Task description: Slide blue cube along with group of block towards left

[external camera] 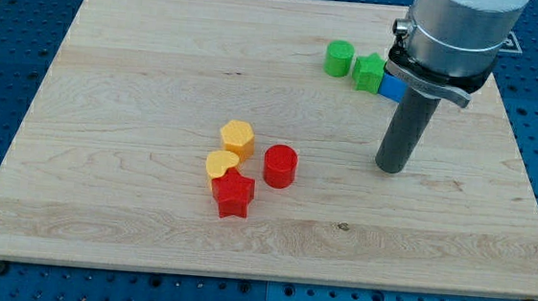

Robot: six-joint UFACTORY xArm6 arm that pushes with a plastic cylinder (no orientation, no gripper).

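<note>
The blue cube (392, 87) lies near the view's top right, mostly hidden behind my arm. It touches a green star-shaped block (369, 72) on its left, and a green cylinder (339, 58) stands just left of that. My tip (392, 167) rests on the board below the blue cube, apart from it by a clear gap. It touches no block.
A second group sits near the board's middle: a yellow hexagon block (237, 137), a yellow heart block (220, 164), a red star block (233, 194) and a red cylinder (280, 166). The wooden board (140, 83) lies on a blue perforated table.
</note>
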